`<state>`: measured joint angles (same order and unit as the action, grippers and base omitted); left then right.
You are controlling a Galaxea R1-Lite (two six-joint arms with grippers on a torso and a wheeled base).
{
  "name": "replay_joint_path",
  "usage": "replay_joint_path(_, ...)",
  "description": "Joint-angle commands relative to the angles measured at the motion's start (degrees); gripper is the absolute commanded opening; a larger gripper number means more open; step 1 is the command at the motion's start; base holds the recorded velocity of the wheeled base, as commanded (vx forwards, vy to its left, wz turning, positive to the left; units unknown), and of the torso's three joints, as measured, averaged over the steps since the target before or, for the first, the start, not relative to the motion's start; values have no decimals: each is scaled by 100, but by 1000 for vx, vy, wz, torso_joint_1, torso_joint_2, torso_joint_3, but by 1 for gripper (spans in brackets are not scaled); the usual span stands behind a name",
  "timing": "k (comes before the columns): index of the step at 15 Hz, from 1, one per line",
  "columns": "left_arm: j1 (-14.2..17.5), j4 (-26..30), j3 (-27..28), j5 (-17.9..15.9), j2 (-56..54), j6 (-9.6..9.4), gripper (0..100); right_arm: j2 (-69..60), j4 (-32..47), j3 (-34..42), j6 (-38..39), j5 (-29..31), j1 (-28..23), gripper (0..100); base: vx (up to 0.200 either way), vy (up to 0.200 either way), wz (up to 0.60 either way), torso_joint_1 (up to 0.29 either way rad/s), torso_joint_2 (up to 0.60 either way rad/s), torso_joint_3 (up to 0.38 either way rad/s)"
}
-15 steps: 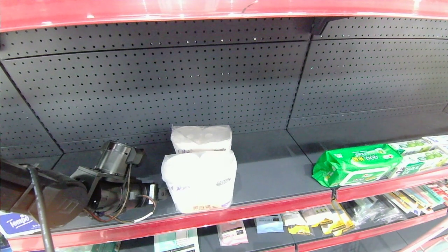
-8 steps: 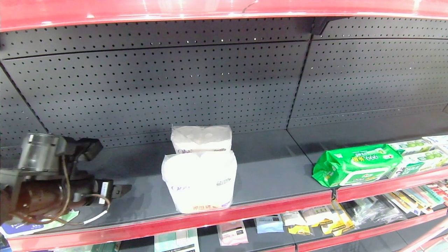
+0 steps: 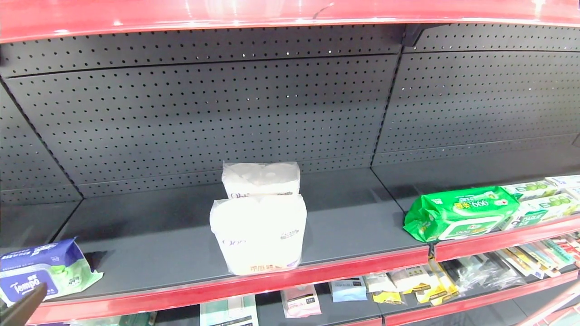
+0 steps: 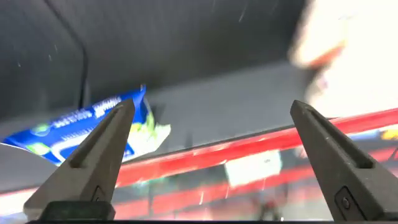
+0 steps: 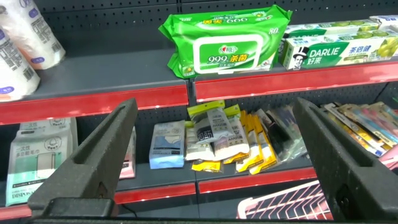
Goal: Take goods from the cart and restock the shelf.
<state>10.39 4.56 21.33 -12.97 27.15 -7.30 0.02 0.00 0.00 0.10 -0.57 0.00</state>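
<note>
Two white tissue roll packs stand on the dark shelf (image 3: 353,226), one (image 3: 258,235) at the front edge and one (image 3: 261,179) right behind it. My left gripper (image 4: 211,104) is open and holds nothing, raised, out in front of the shelf's left part; one fingertip (image 3: 26,303) shows at the head view's bottom left corner. In front of it lies a blue and green wipes pack (image 4: 87,127) (image 3: 43,269). My right gripper (image 5: 216,102) is open and holds nothing, out in front of the shelf, facing a green wipes pack (image 5: 224,37) (image 3: 462,212).
Green toothpaste boxes (image 5: 339,48) lie right of the green pack. The lower shelf (image 5: 249,180) holds small packets (image 5: 217,137) and a pale blue pack (image 5: 166,144). A pink cart basket (image 5: 286,205) is below. Bare shelf lies either side of the white packs.
My left arm has pulled back from beside the front white pack, up and out from the shelf. The blue pack it covered is now uncovered. The packs have not moved.
</note>
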Motion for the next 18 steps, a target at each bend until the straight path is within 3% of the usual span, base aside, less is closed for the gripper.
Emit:
replay_joint_path(1,306,1073,-402,-768,-2715,300,100,-2,0,0,-1,-4,0,100,0,0,0,0,0,0)
replay_joint_path(2,289,1021,-499,-417,-2715,414,100,-2,0,0,-1,-4,0,100,0,0,0,0,0,0)
replay_joint_path(3,289,977,-920,664,-2715,493,100,-2,0,0,-1,-4,0,100,0,0,0,0,0,0)
replay_joint_path(4,297,775,-1483,963,-2715,502,100,-2,0,0,-1,-4,0,100,0,0,0,0,0,0)
replay_joint_path(5,289,238,-1720,1042,-2715,590,100,-2,0,0,-1,-4,0,100,0,0,0,0,0,0)
replay_joint_path(6,271,-693,-2063,981,-2715,792,100,-2,0,0,-1,-4,0,100,0,0,0,0,0,0)
replay_joint_path(7,86,-658,-2081,814,-2715,853,100,-2,0,0,-1,-4,0,100,0,0,0,0,0,0)
replay_joint_path(8,-72,-570,-2037,418,-2715,827,100,-2,0,0,-1,-13,0,100,0,0,0,0,0,0)
replay_joint_path(9,-19,-561,-2045,102,-2715,669,100,-2,0,0,-10,-92,9,100,0,0,0,0,0,0)
replay_joint_path(10,-19,-561,-2045,102,-2715,590,100,-2,0,0,25,-136,0,100,0,0,0,0,0,0)
replay_joint_path(12,-19,-570,-2054,515,-2715,537,100,-2,0,0,8,-136,0,100,0,0,0,0,0,0)
replay_joint_path(13,-19,-588,-2072,664,-2715,361,100,-2,0,0,-1,-145,9,100,0,0,0,0,0,0)
replay_joint_path(15,-19,-597,-2081,902,-2715,370,100,-2,0,0,-10,-145,9,100,0,0,0,0,0,0)
replay_joint_path(18,-19,-605,-2081,946,-2715,352,100,-2,0,0,-1,-145,9,100,0,0,0,0,0,0)
